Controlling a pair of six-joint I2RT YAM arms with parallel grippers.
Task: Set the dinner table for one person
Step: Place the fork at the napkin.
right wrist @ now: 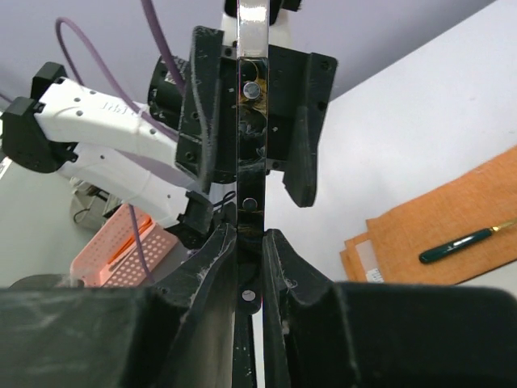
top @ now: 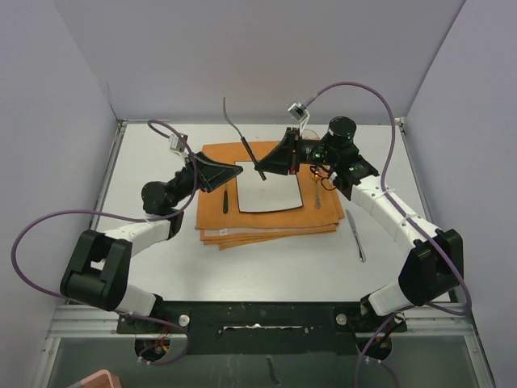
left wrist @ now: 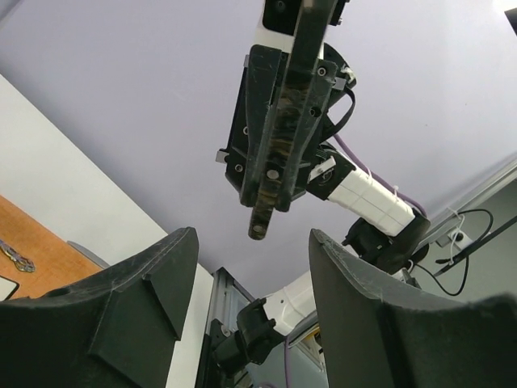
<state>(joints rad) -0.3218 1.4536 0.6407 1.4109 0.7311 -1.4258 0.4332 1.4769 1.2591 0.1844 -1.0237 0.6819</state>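
Counter (top: 161, 267) under all; mat (top: 266, 225), plate (top: 271, 190) central | dark-handled piece (top: 224, 202) at plate's 9 o'clock, steel piece (top: 317, 194) at 3 | knife (top: 355, 234) unplaced, 4 o'clock | right tool (top: 260, 170) clenched on utensil (top: 234, 125); left tool (top: 233, 171) released | about half done

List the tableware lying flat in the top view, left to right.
Dark-handled utensil → square white plate → metal utensil → knife, alone on the bare table.

table (top: 161, 271): plain pale grey-white
placemat (top: 266, 224): orange
plate (top: 271, 194): white
knife (right wrist: 251, 32): silvery
utensil (right wrist: 452, 246): dark green handle
cables (top: 48, 222): purple
basket (right wrist: 121, 250): pink
arms (top: 145, 231): white and black
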